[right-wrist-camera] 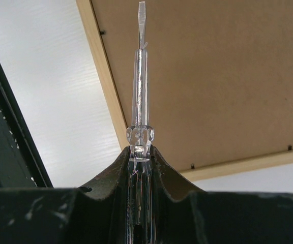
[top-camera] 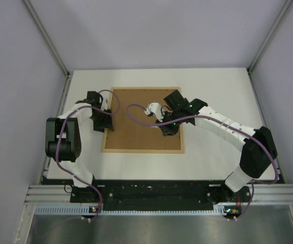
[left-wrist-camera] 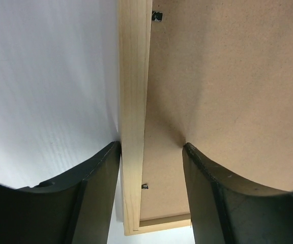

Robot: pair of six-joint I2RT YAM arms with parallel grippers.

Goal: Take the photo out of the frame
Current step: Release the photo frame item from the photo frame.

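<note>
From overhead, nearest me, both arm bases sit at the near edge of the white table (top-camera: 207,162). Just beyond them the frame (top-camera: 142,150) lies flat in the middle of the surface, back side up, with its brown fibreboard backing (top-camera: 136,134) facing the camera. The left gripper (left-wrist-camera: 151,146) is down at the frame's left rail, and only its wrist camera shows me how. The jaws stand apart and straddle the light-wood rail: one finger (left-wrist-camera: 98,173) is on the table side with its tip at the rail's outer edge, the other over the backing, clear of the inner edge, so nothing is clamped. That view also picks up two small black tabs (left-wrist-camera: 157,16) along the rail's inner edge, which I cannot make out from above. The right gripper (right-wrist-camera: 140,150) reaches in from the right over the board. Its wrist view shows it closed on a clear-handled flat-blade screwdriver (right-wrist-camera: 141,76), which is only a pale blur overhead. The blade points out over the backing, near its middle. I cannot tell whether the tip touches the board.
</note>
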